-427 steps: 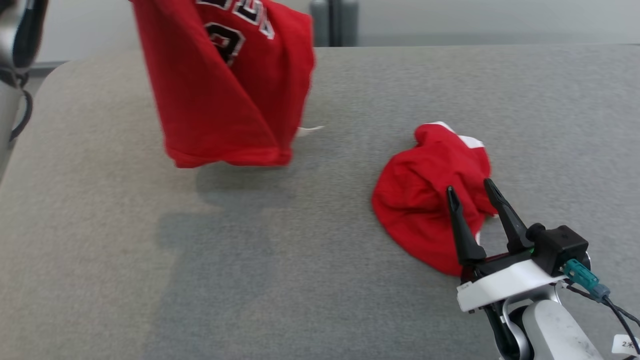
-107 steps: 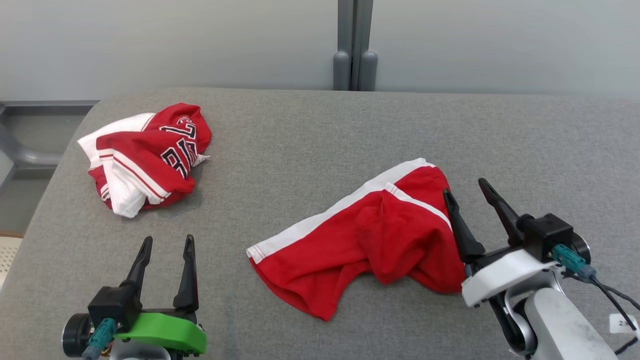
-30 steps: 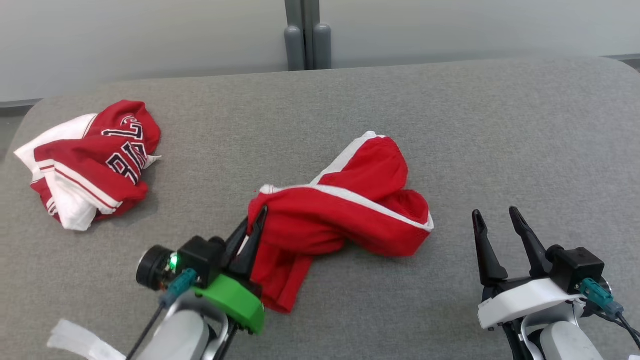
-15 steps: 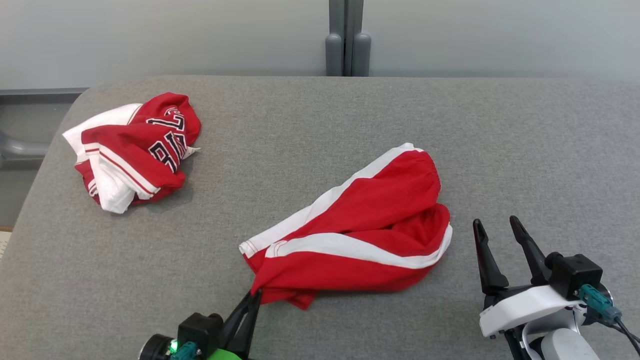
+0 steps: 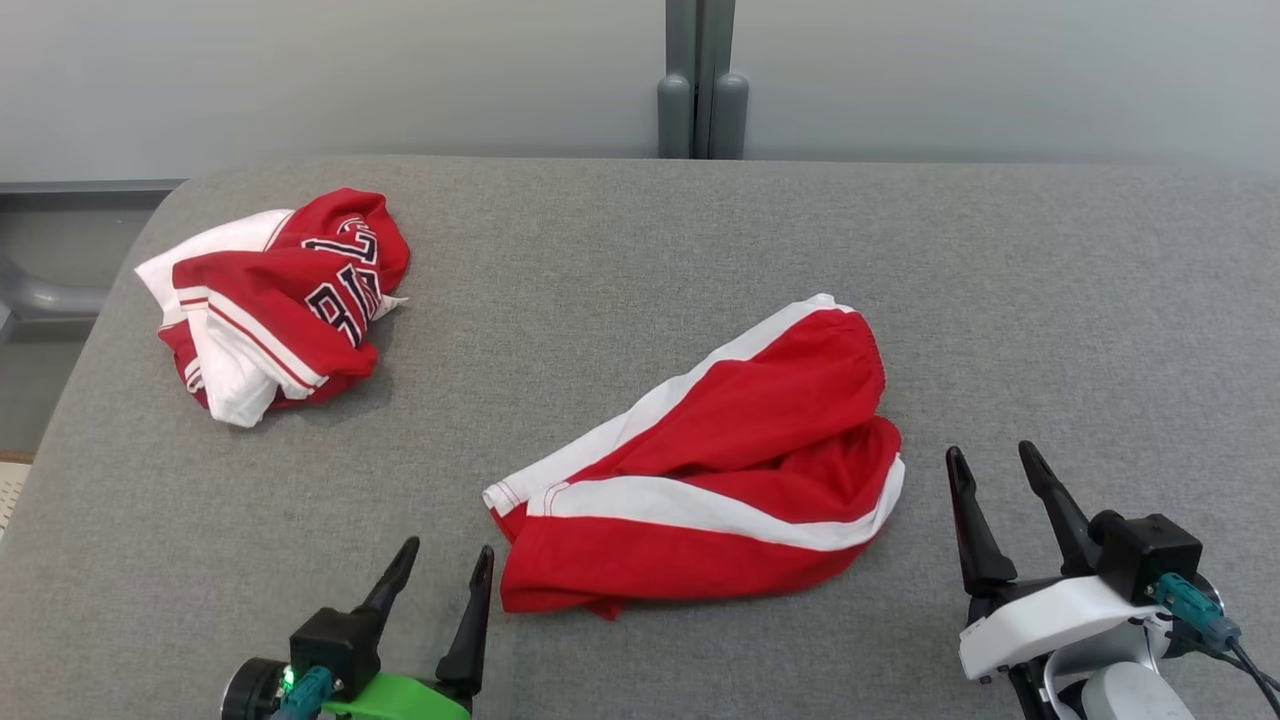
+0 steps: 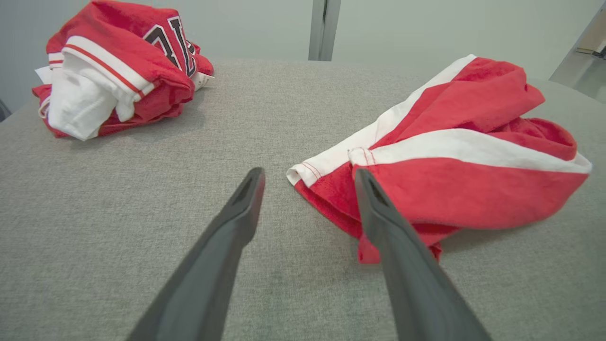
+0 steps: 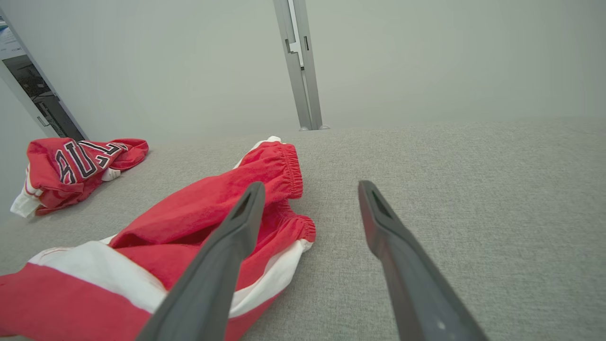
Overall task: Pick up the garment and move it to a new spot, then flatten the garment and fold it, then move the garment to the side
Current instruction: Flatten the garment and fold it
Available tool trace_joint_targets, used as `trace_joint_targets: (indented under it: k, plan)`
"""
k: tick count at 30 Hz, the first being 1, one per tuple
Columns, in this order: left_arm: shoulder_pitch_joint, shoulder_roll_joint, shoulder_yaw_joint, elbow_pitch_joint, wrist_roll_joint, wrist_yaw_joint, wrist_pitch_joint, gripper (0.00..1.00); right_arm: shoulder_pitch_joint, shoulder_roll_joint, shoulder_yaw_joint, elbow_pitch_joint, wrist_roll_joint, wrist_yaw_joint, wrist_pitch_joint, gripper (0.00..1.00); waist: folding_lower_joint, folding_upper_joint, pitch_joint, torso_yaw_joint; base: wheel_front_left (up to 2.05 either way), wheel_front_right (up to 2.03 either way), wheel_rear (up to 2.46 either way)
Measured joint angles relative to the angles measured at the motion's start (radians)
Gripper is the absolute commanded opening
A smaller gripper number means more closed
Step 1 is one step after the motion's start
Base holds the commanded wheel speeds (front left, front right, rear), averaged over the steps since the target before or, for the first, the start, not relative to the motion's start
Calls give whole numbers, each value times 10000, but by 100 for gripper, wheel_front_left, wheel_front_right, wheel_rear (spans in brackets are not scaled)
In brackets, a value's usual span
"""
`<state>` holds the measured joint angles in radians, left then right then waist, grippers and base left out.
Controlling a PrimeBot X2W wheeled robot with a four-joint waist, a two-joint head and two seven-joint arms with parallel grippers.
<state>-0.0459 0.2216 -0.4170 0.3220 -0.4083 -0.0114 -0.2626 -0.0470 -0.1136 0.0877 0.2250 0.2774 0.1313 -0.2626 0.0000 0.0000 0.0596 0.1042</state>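
Shorts (image 5: 720,470): red with white side stripes, loosely doubled over, lying on the table (image 5: 600,250) near its front edge, a little right of centre. Elastic waistband (image 5: 878,370) toward the right, hem (image 5: 510,560) toward the left.

Left fingers (image 5: 466,625) spread wide, holding nothing, tips just beside that hem. Touching it or not, hard to tell, with one finger overlapping the cloth in the left wrist view. Right fingers (image 5: 975,530) likewise wide apart and empty, just right of the shorts and clear of them.

Grey woven covering over the whole table, rounded corner at far left. Pale grey wall (image 5: 350,80) behind, with a grey upright post (image 5: 697,70) at its middle.

Jersey (image 5: 275,300), red and white with dark lettering, bunched in a heap at the far left of the table, well apart from the shorts and from both sets of fingers.
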Motion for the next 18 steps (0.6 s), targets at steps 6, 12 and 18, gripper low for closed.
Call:
trace_joint_targets:
  k: [6,12,18]
  plan:
    - [-17,-414,863,-548,468,-98,-12,100,9,2,-10,40,-2,0,0,100,0,0,-109,-13,0,0,0]
    - [-18,-677,1657,-825,986,-236,-13,100,25,0,-33,31,-6,0,0,100,0,0,-257,-131,0,0,0]
    - [-16,-861,2554,-1024,1294,-316,-13,100,57,-6,-117,-13,-48,0,0,100,0,0,-339,-273,0,0,0]
